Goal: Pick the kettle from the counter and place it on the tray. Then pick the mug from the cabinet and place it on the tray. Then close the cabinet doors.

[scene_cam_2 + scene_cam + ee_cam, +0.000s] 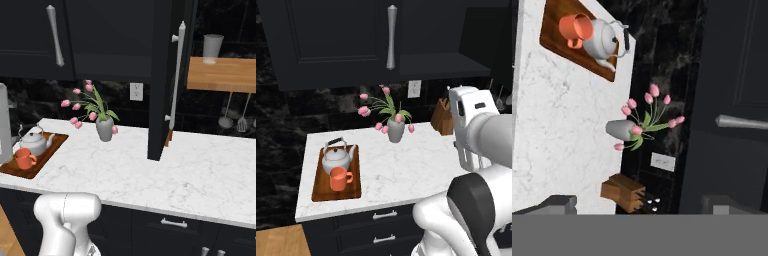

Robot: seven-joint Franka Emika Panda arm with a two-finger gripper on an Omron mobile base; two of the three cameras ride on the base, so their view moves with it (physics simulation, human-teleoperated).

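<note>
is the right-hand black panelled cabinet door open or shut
Open: the right-hand black panelled cabinet door stands edge-on, swung out over the white marble counter.

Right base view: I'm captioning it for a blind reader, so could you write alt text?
A kettle and an orange mug sit on a wooden tray at the left end of a white marble counter. One black cabinet door stands open, edge-on over the counter, and another at upper left looks shut. A grey vase of pink tulips stands between them.
</note>
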